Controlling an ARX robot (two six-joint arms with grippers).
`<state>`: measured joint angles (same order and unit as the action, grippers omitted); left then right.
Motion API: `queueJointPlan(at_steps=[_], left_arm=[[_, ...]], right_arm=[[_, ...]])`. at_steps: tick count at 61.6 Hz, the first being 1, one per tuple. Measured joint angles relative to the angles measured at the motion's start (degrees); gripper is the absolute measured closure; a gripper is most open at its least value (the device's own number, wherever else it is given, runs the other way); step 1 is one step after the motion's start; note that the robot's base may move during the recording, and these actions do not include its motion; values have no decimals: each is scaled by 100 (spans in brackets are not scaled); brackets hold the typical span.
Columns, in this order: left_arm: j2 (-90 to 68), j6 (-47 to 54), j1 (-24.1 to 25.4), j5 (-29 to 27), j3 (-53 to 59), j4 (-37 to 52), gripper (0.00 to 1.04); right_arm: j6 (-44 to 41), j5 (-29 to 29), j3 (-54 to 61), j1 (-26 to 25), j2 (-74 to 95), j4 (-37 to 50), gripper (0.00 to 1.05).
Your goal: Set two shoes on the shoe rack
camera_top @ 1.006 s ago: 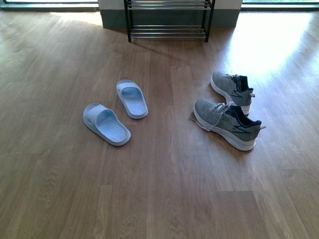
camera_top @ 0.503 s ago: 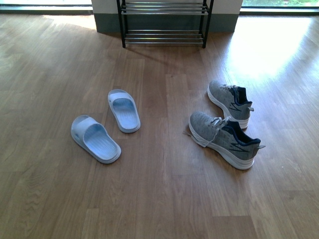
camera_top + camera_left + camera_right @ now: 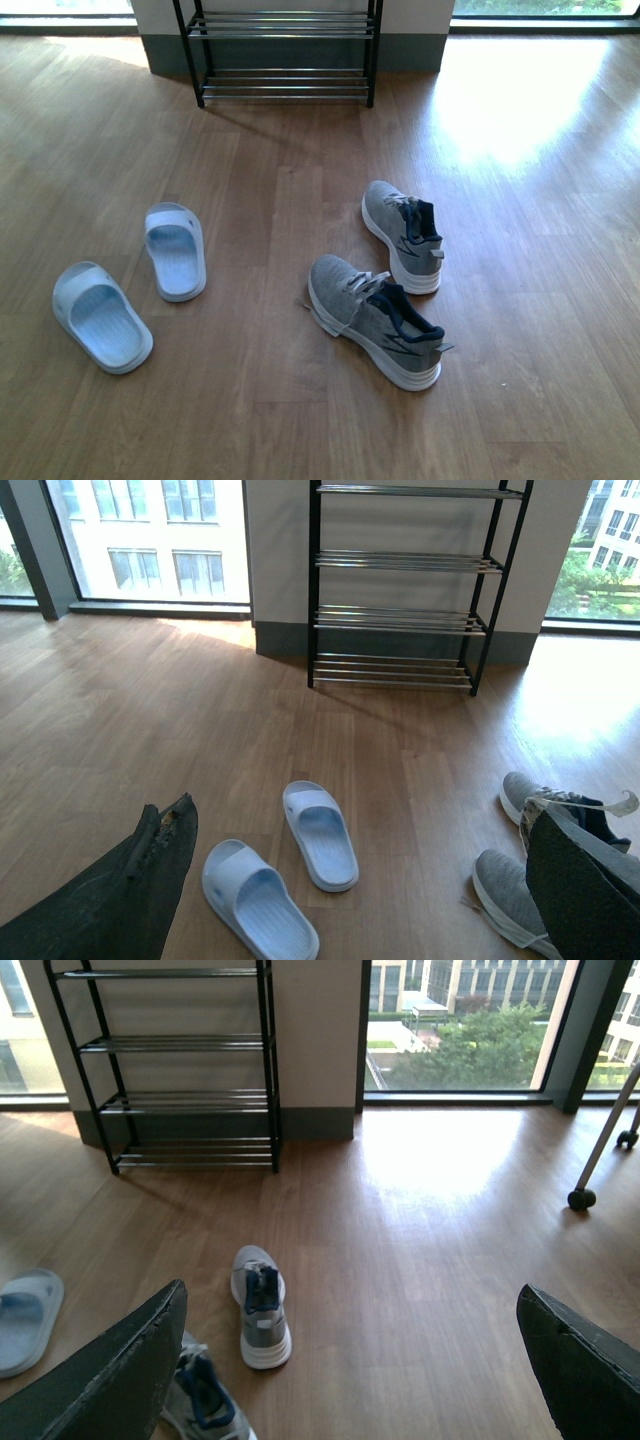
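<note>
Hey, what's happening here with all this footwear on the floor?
Nothing is being handled yet. Two grey shoes lie on the wooden floor: the nearer sneaker and the farther sneaker. Neither is on the shoe rack by the wall. The pale blue slippers sit to their left. The left gripper and right gripper are both open and hold nothing.

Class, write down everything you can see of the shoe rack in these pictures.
The shoe rack is a black metal frame with four tiers of thin silver horizontal bars. It stands upright on the wooden floor, its back close to a pale wall. Every tier that shows is bare, and nothing leans on the frame.
</note>
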<state>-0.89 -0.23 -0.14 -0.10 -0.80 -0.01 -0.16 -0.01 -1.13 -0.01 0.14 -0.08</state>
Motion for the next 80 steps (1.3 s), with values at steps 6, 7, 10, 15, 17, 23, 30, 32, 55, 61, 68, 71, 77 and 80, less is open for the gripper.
queueJointPlan(at_steps=[6, 7, 10, 15, 17, 23, 30, 32, 55, 61, 68, 71, 77, 80], left_arm=[[0, -2, 0, 0, 0, -2, 9], [0, -2, 0, 0, 0, -2, 9], [0, -2, 0, 11, 0, 0, 9], [0, 0, 2, 13, 0, 0, 9], [0, 0, 2, 15, 0, -2, 9], [0, 0, 2, 13, 0, 0, 9], [0, 0, 2, 15, 0, 0, 9], [0, 0, 2, 11, 0, 0, 9], [-573, -931, -542, -1412, -334, -887, 9], [-2190, -2686, -1261, -2238, -645, -728, 9], [-4942, -4291, -1757, -2065, -1244, 911, 9], [-6487, -4793, -1910, -1812, -1705, 1718, 9], [-8821, -5206, -2131, -1276, -2507, 2356, 9], [-9720, -5372, -2212, -1161, -2793, 2450, 9]], right_arm=[[2, -2, 0, 0, 0, 0, 9], [2, 2, 0, 0, 0, 0, 9], [2, 20, 0, 4, 0, 0, 9], [2, 20, 0, 2, 2, 0, 9], [2, 20, 0, 2, 0, 0, 9], [2, 20, 0, 2, 0, 0, 9], [2, 20, 0, 4, 0, 0, 9], [2, 15, 0, 2, 0, 0, 9], [2, 0, 0, 2, 2, 0, 9], [2, -2, 0, 2, 2, 0, 9], [2, 0, 0, 2, 2, 0, 9], [2, 0, 0, 2, 2, 0, 9], [2, 0, 0, 2, 2, 0, 9], [2, 0, 0, 2, 2, 0, 9]])
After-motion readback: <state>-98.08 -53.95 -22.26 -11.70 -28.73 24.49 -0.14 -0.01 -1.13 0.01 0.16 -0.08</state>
